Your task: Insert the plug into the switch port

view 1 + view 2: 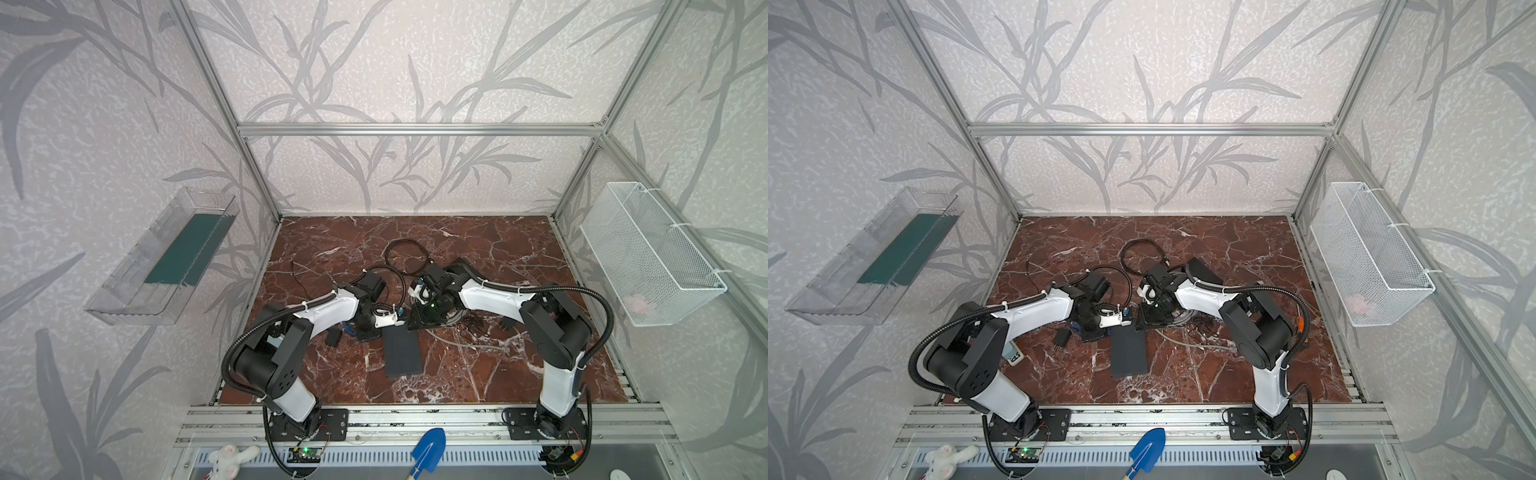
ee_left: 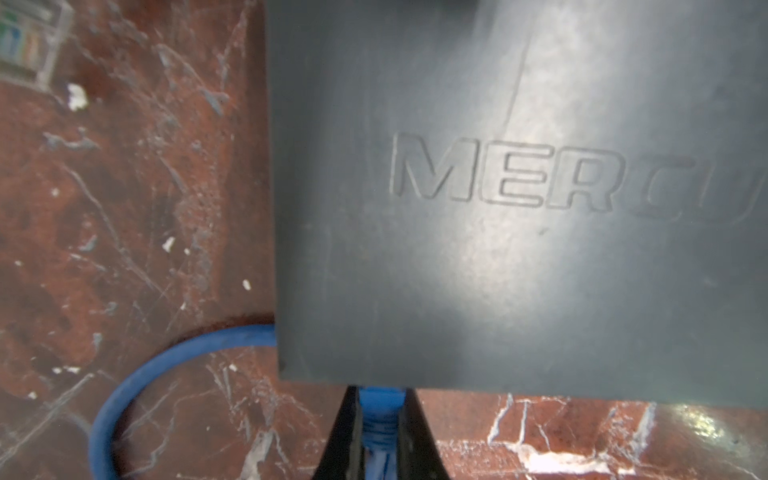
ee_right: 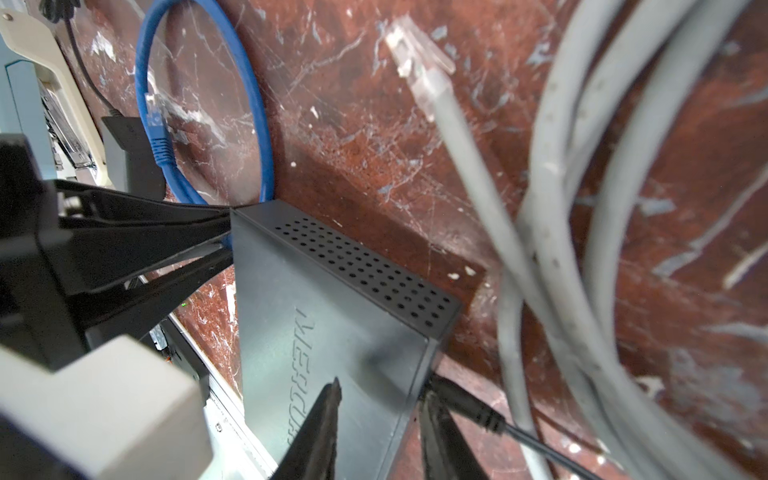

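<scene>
You can read the embossed letters "MERCU" on the switch (image 2: 498, 208), which rests on the surface (image 2: 124, 208). The left tool (image 2: 380, 390) is clenched on the blue plug (image 2: 380, 405), which meets the switch's edge. The right tool (image 3: 380, 392) straddles the switch's corner; whether it is gripping is unclear.

Black oblong switch (image 2: 519, 249), top face showing raised MERCU lettering, rows of holes along one side, blue plug (image 2: 380, 400) butted against its edge, tip hidden, blue cable (image 2: 137, 382) looping away

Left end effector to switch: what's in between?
Only the blue plug, pinched by the left end effector, nose at the switch edge; left wrist view shows it.
</scene>
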Available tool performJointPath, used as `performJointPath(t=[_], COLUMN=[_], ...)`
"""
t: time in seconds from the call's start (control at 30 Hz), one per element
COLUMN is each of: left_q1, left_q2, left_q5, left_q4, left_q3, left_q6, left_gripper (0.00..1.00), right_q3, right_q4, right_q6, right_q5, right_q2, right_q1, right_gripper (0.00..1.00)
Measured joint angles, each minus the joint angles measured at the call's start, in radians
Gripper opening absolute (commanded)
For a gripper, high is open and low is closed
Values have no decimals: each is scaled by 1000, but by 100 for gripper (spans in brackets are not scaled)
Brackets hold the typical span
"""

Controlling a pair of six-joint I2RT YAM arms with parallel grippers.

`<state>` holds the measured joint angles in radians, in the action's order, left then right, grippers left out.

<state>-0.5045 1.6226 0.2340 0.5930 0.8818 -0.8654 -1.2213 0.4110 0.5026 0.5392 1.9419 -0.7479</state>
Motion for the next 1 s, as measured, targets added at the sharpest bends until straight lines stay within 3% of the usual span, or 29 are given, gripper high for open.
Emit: performJointPath(t=[0.2, 0.53, 1.0], left_q1=[-12, -15, 27], left_q2=[-30, -83, -175], left_q5=[-27, -70, 27], left_q4=[-34, -92, -111], left_q3=[-32, -79, -43], left_q6=[20, 24, -20], left_gripper=[0, 15, 26], right_q3=[53, 111, 140], right_q4=[-63, -147, -237], right_q6=[3, 16, 1], right_q5=[13, 54, 91], right_q2=[-39, -63, -61], right_q1=[11, 29, 45], right_gripper=[36, 38, 38])
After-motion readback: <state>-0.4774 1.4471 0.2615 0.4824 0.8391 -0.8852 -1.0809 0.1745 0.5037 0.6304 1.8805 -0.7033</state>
